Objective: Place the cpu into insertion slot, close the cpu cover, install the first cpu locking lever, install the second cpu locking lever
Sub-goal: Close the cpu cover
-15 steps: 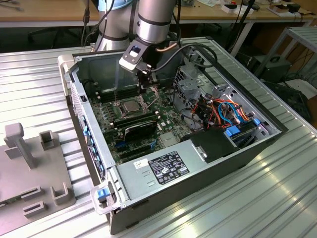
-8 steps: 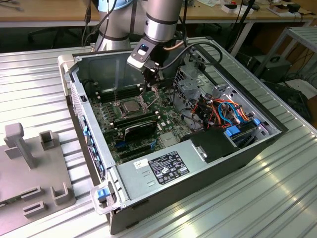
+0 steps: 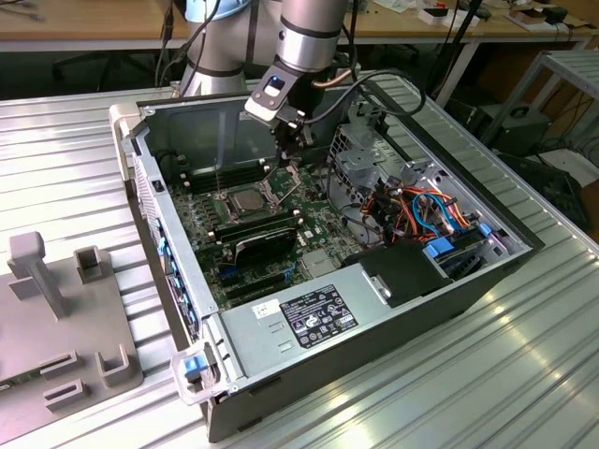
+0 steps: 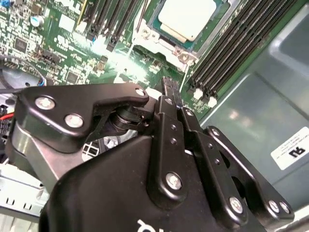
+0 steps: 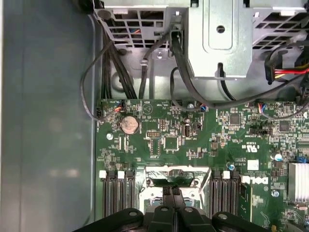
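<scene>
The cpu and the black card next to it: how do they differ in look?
The cpu is silvery and square; the black card is dark and oblong. The cpu is the smaller one; the black card is clearly longer. Both sit on the green board.

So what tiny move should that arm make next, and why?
Probably a slight descent: the gripper, fingers shut, hovers by the free end of the open cpu cover, and a thin lever beside it seems to stand upright, unlatched.

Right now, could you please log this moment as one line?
cpu: seated in insertion slot | cpu cover: appears open | gripper: shut, by cover's free end
</scene>
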Controlling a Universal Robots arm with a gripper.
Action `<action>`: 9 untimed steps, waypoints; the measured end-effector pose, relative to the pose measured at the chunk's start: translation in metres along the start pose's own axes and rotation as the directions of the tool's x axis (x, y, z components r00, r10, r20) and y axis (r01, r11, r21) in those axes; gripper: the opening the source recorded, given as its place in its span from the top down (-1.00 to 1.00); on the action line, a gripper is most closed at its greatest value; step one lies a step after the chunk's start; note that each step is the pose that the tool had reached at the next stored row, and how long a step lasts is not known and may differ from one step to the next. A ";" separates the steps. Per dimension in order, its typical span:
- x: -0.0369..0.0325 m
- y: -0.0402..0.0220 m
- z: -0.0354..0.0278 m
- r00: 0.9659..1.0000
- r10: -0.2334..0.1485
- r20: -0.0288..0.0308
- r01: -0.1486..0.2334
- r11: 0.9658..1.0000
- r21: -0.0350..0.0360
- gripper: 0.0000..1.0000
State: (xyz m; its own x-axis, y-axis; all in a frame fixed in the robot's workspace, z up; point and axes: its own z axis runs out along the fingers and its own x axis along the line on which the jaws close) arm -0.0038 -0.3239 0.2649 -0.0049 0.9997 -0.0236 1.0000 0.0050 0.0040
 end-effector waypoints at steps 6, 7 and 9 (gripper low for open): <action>0.0007 0.0147 -0.0002 1.000 0.000 0.000 0.000 1.000 0.000 0.79; 0.0009 0.0195 -0.0002 1.000 0.000 0.000 0.000 1.000 0.000 0.79; 0.0013 0.0315 -0.0001 1.000 0.000 0.000 0.000 1.000 0.000 0.79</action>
State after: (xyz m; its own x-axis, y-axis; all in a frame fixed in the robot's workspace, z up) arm 0.0277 -0.3224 0.2651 -0.0048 0.9997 -0.0239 1.0000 0.0049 0.0041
